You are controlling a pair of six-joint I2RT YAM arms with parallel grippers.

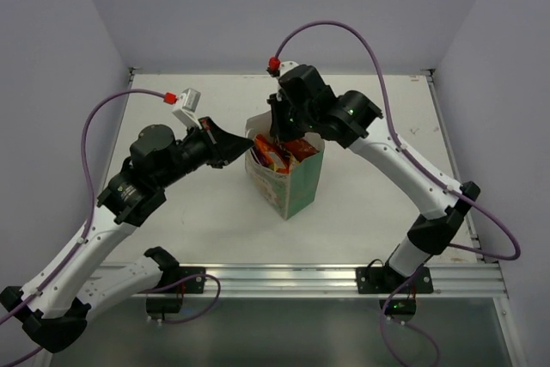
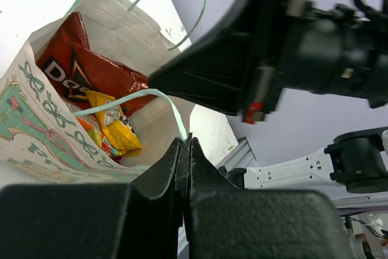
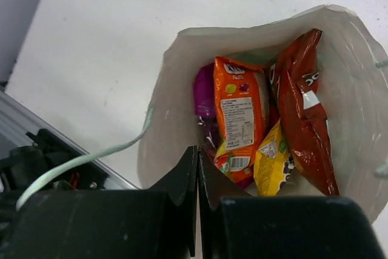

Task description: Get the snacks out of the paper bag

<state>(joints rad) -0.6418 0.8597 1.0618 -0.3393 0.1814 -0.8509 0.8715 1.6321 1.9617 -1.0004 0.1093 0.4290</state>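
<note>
From above, the paper bag stands on the bench, with the left end effector level at its rim and the right end effector angled down over its mouth. Left wrist: closed, with the string handle at its tips. Right wrist: closed, so it should part before descending onto the orange packet ahead.

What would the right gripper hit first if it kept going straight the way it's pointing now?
Probably the orange packet. The right gripper, jaws shut, points down into the open paper bag, and that packet lies right ahead of its tips. Depth is unclear, though.
</note>
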